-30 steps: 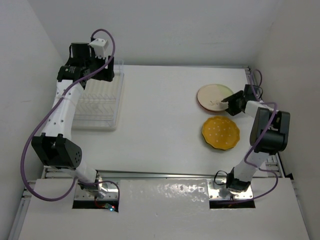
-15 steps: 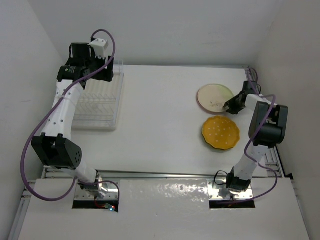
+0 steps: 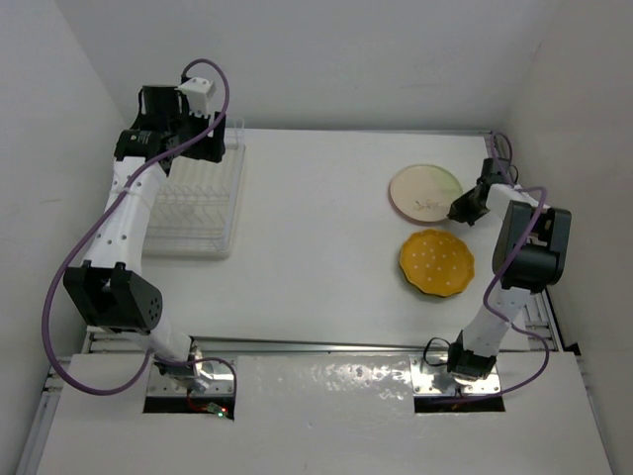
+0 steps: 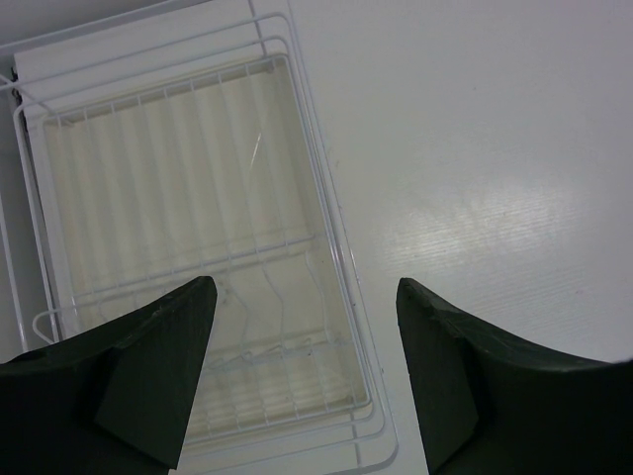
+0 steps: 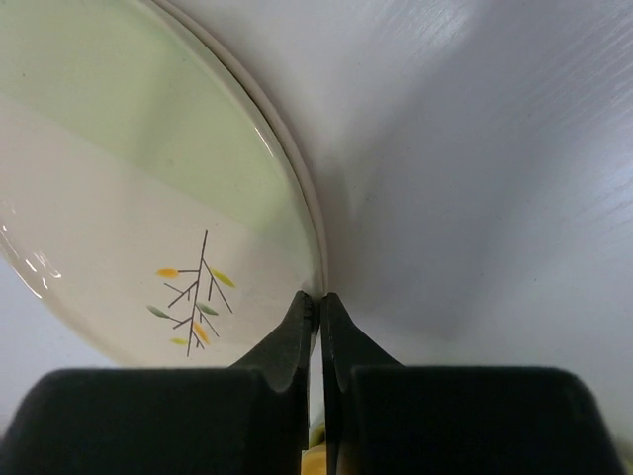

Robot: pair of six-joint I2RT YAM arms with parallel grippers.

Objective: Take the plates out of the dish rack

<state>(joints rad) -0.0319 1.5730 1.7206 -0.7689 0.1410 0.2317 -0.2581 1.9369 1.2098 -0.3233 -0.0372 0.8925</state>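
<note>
The right gripper (image 3: pixel 463 209) is closed to a thin slit, and the rim of the cream plate (image 3: pixel 420 188) runs straight into that slit, caught between the tips. In the right wrist view the plate (image 5: pixel 129 198) spreads away to the left of the gripper (image 5: pixel 317 297), with bare table (image 5: pixel 475 148) to its right. A second ago this gripper reached further in over the plate's right side, and a dark reddish band showed along the plate's near edge. Now the gripper sits out at the rim, the band is thinner and the plate lies flat and pale on the table (image 3: pixel 316 228). The orange plate (image 3: pixel 436 262) lies near the right gripper, on its side towards the arm's base and apart from the cream plate; it has not moved.

The left gripper (image 3: pixel 203 143) hangs over the dish rack (image 3: pixel 203 213), just as it did a second ago. Its fingers stand wide apart with nothing between them. In its wrist view the rack (image 4: pixel 178 178) lies directly below and beyond the gripper (image 4: pixel 305 297), ribs and wire dividers in plain sight
</note>
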